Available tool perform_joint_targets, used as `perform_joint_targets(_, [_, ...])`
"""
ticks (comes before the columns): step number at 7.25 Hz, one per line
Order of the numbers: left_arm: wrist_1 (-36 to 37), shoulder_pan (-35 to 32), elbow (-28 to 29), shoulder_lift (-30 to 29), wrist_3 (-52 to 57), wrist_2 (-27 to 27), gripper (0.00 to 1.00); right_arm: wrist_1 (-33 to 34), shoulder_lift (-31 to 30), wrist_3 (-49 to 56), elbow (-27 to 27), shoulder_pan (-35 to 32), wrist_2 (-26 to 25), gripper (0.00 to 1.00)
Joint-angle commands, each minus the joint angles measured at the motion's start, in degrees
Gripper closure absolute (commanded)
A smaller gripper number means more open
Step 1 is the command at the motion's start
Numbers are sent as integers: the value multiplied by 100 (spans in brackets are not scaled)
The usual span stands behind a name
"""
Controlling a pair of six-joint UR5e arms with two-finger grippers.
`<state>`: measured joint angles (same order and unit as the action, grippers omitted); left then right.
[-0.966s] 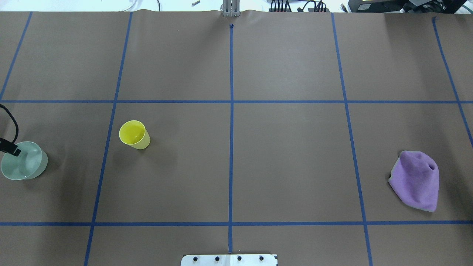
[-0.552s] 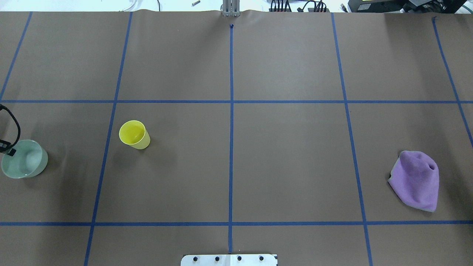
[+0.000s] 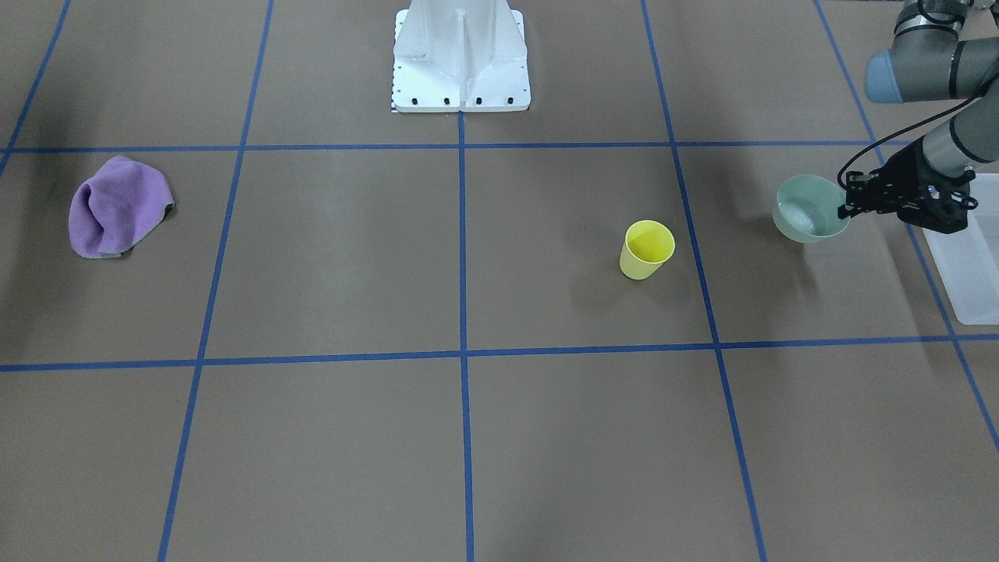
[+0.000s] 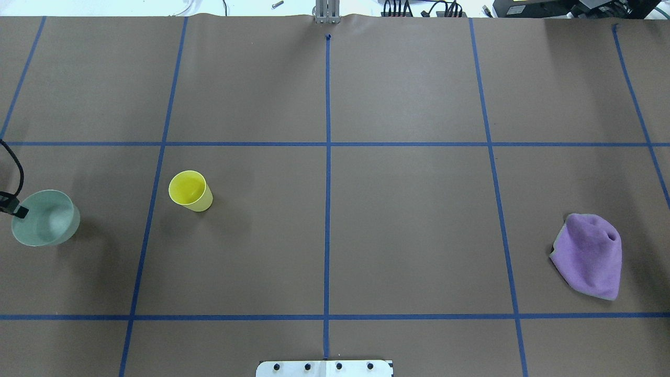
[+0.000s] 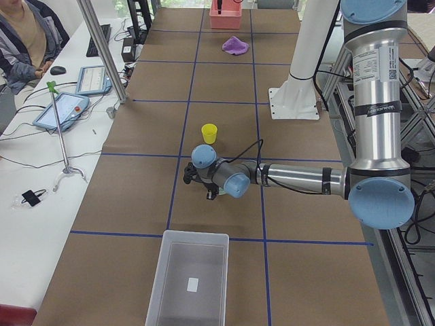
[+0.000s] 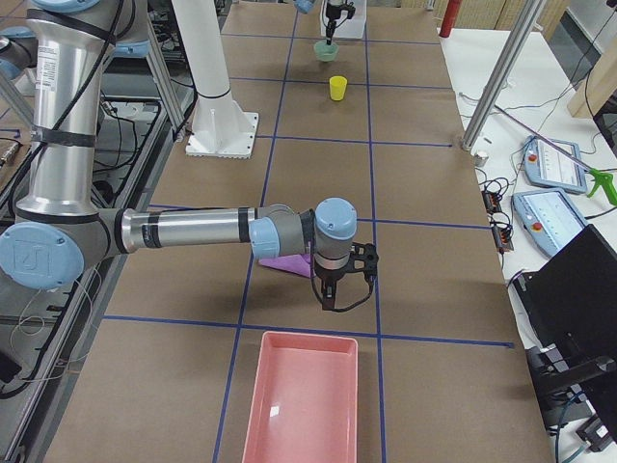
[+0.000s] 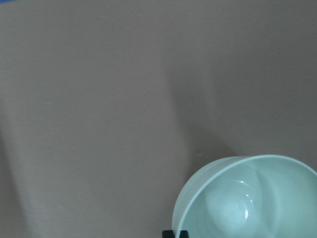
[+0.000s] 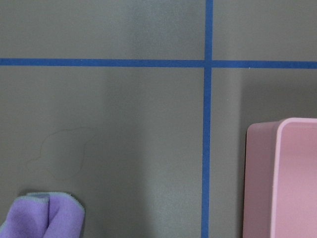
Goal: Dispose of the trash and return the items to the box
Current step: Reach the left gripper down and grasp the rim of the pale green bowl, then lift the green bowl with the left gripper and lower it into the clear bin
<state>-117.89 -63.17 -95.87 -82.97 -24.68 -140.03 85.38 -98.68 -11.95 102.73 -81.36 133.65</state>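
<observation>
My left gripper [image 3: 847,211] is shut on the near rim of the sage-green bowl [image 3: 807,209] and holds it just above the table. In the overhead view the bowl [image 4: 46,218] is at the far left, with the gripper [image 4: 19,211] at its left rim. The bowl [image 7: 247,201] fills the lower right of the left wrist view. The pale-yellow cup [image 4: 190,191] stands upright to the bowl's right. The frosted box [image 3: 969,261] lies just beyond the left gripper, off the overhead view's left edge. My right gripper [image 6: 333,292] hovers beside a purple cloth; it is open.
A crumpled purple cloth [image 4: 589,256] lies at the table's right end. A pink bin [image 6: 299,405] stands past it at that end and shows in the right wrist view [image 8: 292,173]. The white robot base [image 3: 460,55] stands mid-table at the robot's edge.
The green bowl has risen off the table in my left gripper and shifted slightly right and farther away in the overhead view. The cup and cloth have not moved.
</observation>
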Motion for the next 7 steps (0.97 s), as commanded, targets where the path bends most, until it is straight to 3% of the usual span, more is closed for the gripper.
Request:
perform_joint_targets(1, [247,-483,59,-18,512,-235,100,-3,24,-9,1,32,-6,0])
perform_joint_targets(3, [2216,-1587,146,-638,2624,-165,100,-3,86,-9,1,50,-15,0])
perform_joint_targets(4, [2957,-2167,617,-1138,3679,-156,100,-3,104,-96,10,59,-15,0])
perform_joint_targets(7, [3044,-3068,2165,-1643,5242,-165,100,-414,148,-805,27,330,-15,0])
